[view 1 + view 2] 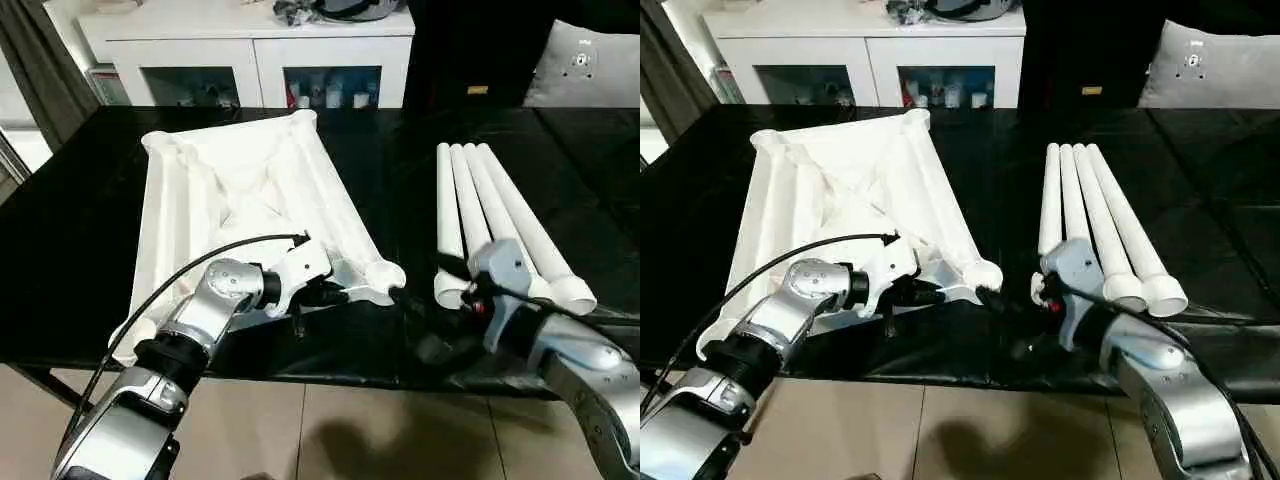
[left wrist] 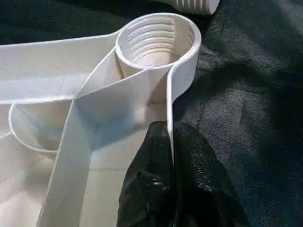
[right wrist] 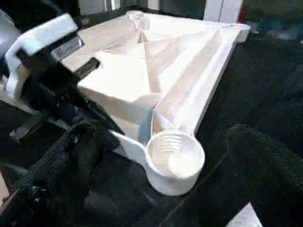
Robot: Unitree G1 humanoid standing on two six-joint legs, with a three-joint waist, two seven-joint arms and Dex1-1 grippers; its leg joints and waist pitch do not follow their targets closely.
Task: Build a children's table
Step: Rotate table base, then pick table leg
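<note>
both grippers work the near corner: left gripper (image 1: 335, 294) pinches the upturned table top's (image 1: 240, 190) rim; right gripper (image 3: 165, 165) gapes by the socket (image 2: 156, 40); legs (image 1: 500, 215) lie alongside, so fetching one seems next.

I see bright light from above making the white tabletop (image 1: 250, 200) glow. The black table (image 1: 80, 250) stays dark. My right wrist view looks soft and blurry.
</note>
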